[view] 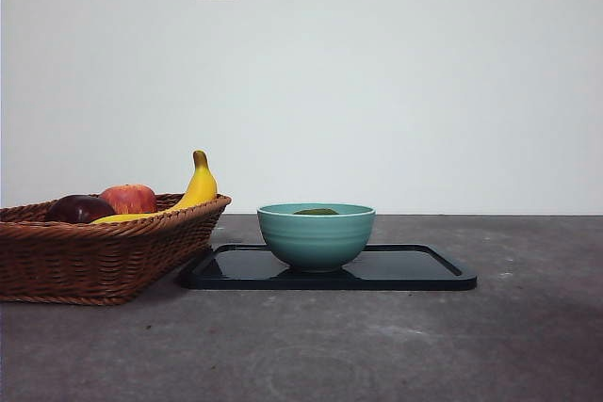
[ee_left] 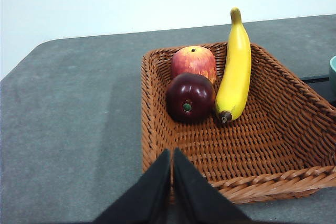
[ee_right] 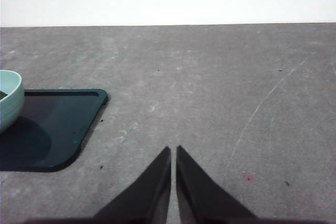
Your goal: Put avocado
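— Where's the avocado (view: 316,211)?
— Down in the teal bowl (view: 316,237), only its top above the rim. The bowl sits on the black tray (view: 415,270), beside the wicker basket (view: 85,256).
— And the arms?
— Left gripper (ee_left: 171,153) pinched closed, empty, over the basket's near edge. Right gripper (ee_right: 173,150) closed too, above bare table (ee_right: 220,77) beside the tray's corner.

Nothing hangs over the bowl (view: 316,234); its mouth is open from twelve o'clock. At nine o'clock the basket (view: 104,256) stands just beside the tray (view: 415,270). At three o'clock, bare table (view: 537,308).
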